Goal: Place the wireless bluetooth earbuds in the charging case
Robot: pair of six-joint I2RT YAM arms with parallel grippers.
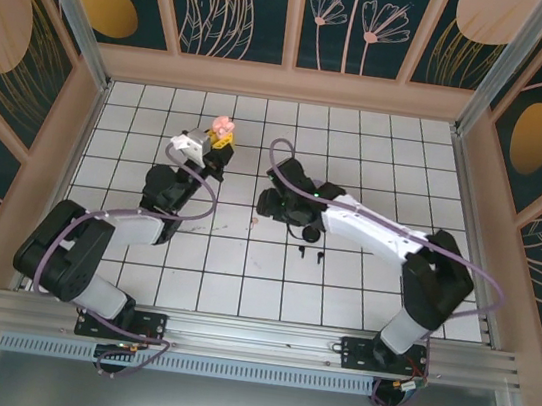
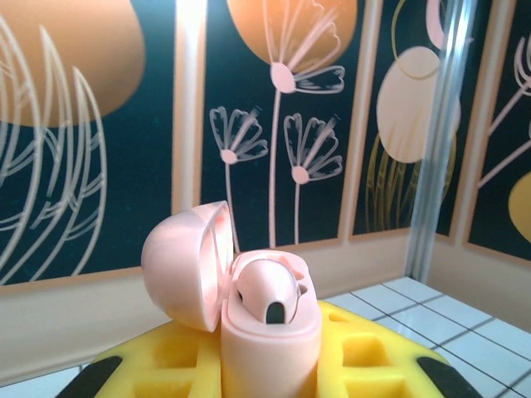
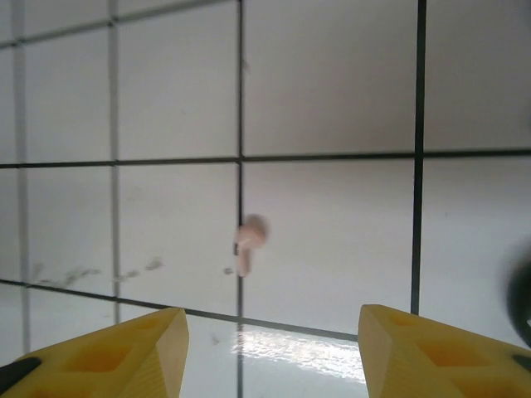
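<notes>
My left gripper [image 1: 216, 145] is shut on the base of a pink charging case [image 1: 223, 129], held upright above the far left of the table. In the left wrist view the case [image 2: 270, 348] stands between the yellow fingers [image 2: 158, 365] with its lid [image 2: 184, 265] swung open to the left. One pink earbud [image 2: 270, 292] sits in a socket of the case. A second pink earbud [image 3: 249, 236] lies loose on the white tiles [image 1: 253, 223]. My right gripper [image 3: 270, 332] hovers over it, open, with nothing between its yellow fingertips [image 3: 149, 348].
A round black object [image 1: 309, 234] lies beside the right gripper, with two small dark pieces [image 1: 299, 252] on the tiles just in front of it. A dark blur [image 3: 523, 298] shows at the right wrist view's right edge. Patterned walls [image 1: 297, 15] enclose the table.
</notes>
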